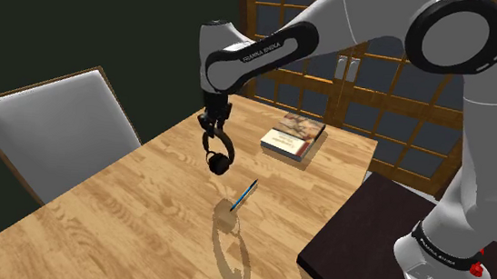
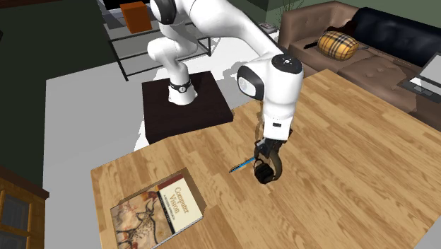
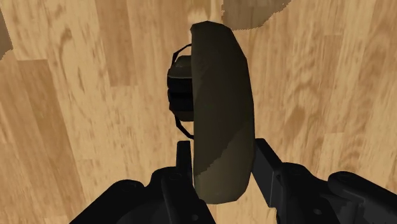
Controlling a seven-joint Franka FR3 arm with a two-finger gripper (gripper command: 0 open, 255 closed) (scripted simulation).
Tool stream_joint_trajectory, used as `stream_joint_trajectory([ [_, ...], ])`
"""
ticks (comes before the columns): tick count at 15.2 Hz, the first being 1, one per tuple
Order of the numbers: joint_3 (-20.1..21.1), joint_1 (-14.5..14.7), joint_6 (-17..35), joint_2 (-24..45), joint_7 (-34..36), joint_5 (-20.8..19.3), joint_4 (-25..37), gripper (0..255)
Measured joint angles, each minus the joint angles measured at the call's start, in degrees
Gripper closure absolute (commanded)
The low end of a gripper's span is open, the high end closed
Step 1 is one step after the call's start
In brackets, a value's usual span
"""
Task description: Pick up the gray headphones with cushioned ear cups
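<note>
Dark grey-brown headphones [image 1: 219, 154] hang in the air above the wooden table [image 1: 122, 215], held by their headband. My gripper [image 1: 213, 124] is shut on that band, with the ear cups dangling below it. From the second exterior view the headphones [image 2: 267, 169] hang under the gripper [image 2: 262, 148], near the table's middle. In the wrist view the broad olive band [image 3: 219, 108] runs between the two black fingers [image 3: 183, 159], and the dark ear cups [image 3: 179, 86] sit beyond it over the wood.
A blue pen [image 1: 245, 194] lies on the table just below and beside the headphones. A book [image 1: 291, 136] rests nearer the far edge. A grey chair [image 1: 52, 123] stands at the shoulder view's left. The dark stand [image 1: 384, 245] adjoins the table.
</note>
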Motion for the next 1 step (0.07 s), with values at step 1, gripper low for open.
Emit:
stream_joint_trajectory([
  [1,0.0,0.0,-0.4,-0.3,0.0,0.1,0.1,255],
])
